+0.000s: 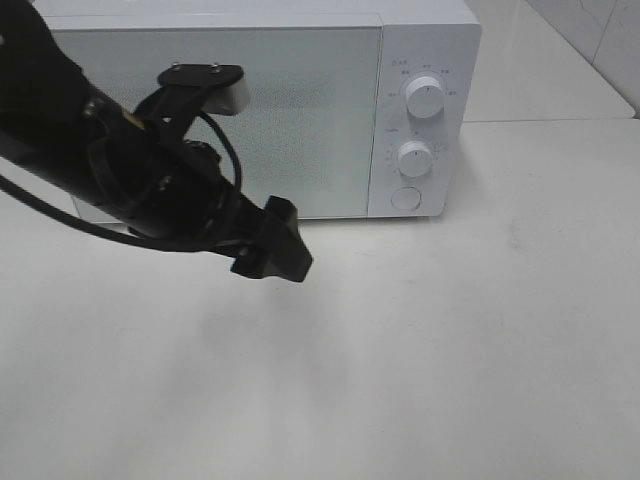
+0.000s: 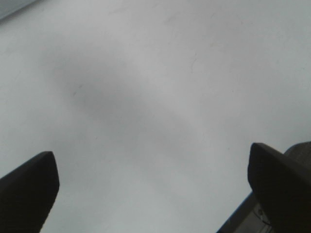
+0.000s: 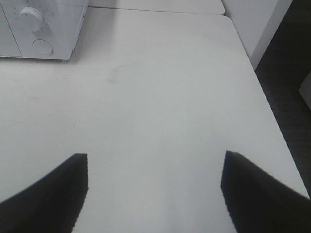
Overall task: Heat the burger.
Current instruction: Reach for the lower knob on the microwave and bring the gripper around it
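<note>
A white microwave (image 3: pixel 48 34) corner, with knob (image 3: pixel 31 18) and round button (image 3: pixel 43 46), sits on a white counter (image 3: pixel 160 87); well apart from it, the right claw (image 3: pixel 154 156) gapes wide.

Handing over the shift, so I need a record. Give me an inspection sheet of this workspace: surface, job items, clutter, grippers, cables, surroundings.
Surface: white table, faint marks only.
Job's things: burger not seen in any view; white microwave with door closed, two knobs and a button.
Clutter: nothing seen.
Grippers: left gripper open, empty, above the table in front of the microwave; right gripper open, empty.
Cables: black cable looped along the left arm.
Surroundings: dark floor past the table's edge.
</note>
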